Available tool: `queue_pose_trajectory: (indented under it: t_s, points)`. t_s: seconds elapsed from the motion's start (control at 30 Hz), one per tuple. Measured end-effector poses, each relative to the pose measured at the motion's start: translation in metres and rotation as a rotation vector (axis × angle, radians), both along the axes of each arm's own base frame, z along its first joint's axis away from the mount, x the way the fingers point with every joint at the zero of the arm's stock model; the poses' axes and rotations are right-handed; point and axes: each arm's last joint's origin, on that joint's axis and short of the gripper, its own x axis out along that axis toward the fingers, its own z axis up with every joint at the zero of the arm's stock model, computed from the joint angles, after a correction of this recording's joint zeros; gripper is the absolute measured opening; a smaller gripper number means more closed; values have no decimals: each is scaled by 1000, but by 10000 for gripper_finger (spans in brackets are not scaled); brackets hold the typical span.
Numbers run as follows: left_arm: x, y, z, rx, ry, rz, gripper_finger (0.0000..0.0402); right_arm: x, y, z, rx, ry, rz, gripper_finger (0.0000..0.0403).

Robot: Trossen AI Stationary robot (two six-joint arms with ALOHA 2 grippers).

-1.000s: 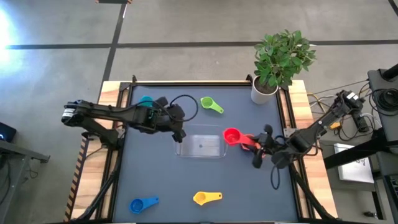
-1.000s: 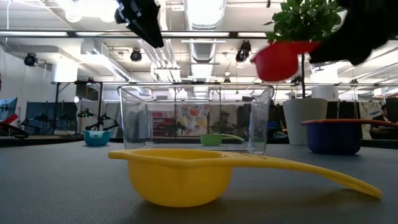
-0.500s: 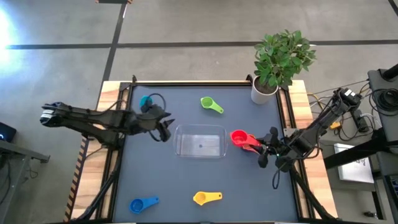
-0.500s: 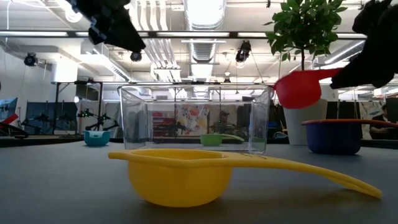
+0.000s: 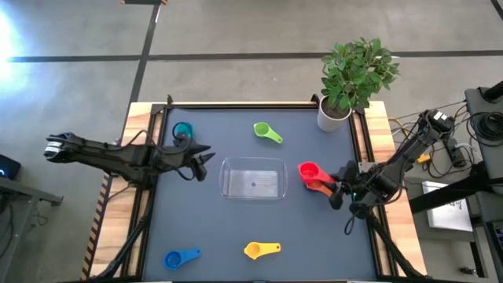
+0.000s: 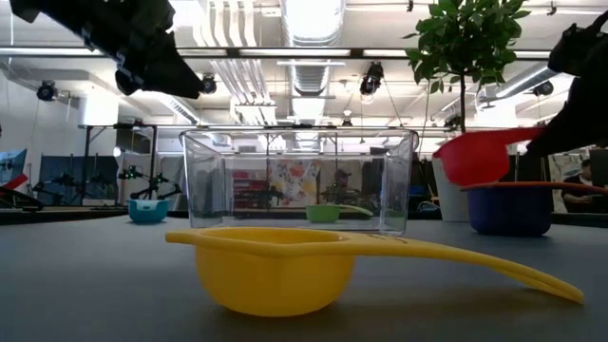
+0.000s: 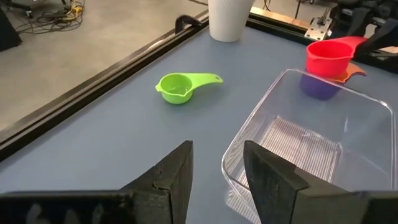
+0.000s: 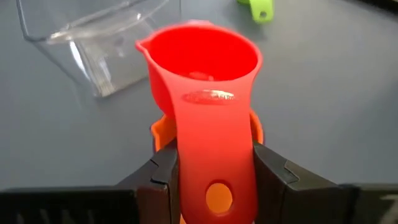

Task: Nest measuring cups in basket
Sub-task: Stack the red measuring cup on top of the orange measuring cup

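The right end effector grips the red cup by its handle, just beside the basket, above the orange cup. The left end effector hovers released. Next, likely seating red into orange.

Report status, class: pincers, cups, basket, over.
Right pincer shut on red cup, above orange cup. Left pincer open, empty. Basket empty. Nothing blocking.

The grey polished concrete floor is crossed by dark joint lines. A dark blue-grey tabletop sits in a black frame with light wooden side rails. White exposed ceiling ducts and bright overhead lamps hang above.
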Motion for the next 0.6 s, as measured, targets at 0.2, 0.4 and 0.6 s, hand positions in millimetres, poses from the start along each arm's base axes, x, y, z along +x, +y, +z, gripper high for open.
queue_pose_trajectory:
  t_s: [0.2,0.4,0.6]
  points:
    - [1,0,-2,1,6,0,125,-1,1,5,33,59,14,122]
    - [3,0,-2,1,8,1,125,0,2,24,8,73,15,115]
    - [5,0,-4,2,14,1,125,1,5,22,40,137,22,127]
